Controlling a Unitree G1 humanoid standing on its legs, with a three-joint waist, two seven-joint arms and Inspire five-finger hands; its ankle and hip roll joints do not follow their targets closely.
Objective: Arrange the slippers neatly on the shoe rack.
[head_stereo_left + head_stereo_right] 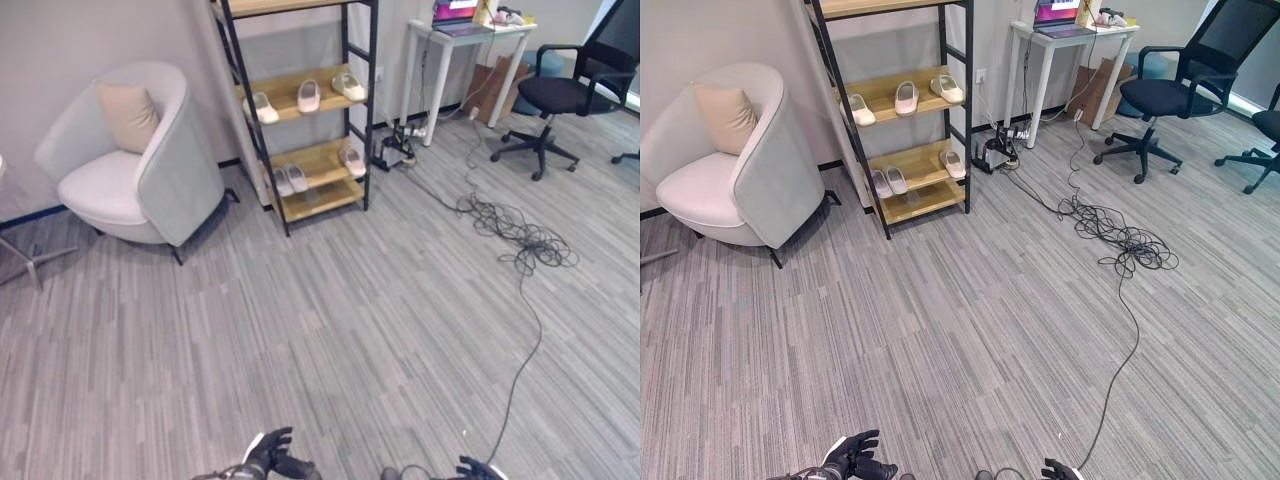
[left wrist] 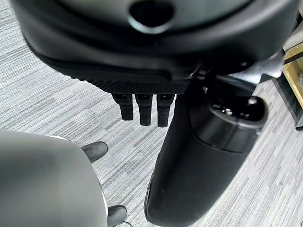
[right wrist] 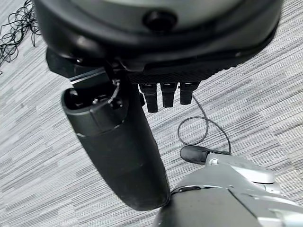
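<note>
While both hands, left hand (image 1: pixel 270 458) and right hand (image 1: pixel 478 468), hang relaxed and empty, 6 slippers (image 1: pixel 308 95) sit on the shoe rack (image 1: pixel 300 110), 3 per shelf, between armchair (image 1: pixel 135 155) and desk (image 1: pixel 462 40); 1 cable tangle (image 1: pixel 520 240) lies on the floor nearby.

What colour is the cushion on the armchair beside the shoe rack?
Beige, a plain square cushion on the pale grey armchair; clearest in the left eye view.

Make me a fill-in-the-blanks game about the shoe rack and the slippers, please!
1. The shoe rack stands right beside a white ____.
2. The upper wooden shelf holds ____ slippers.
3. The black office chair stands next to a white ____.
4. Both the left hand and the right hand are holding ____.

Missing words: armchair; three; desk; nothing
</note>
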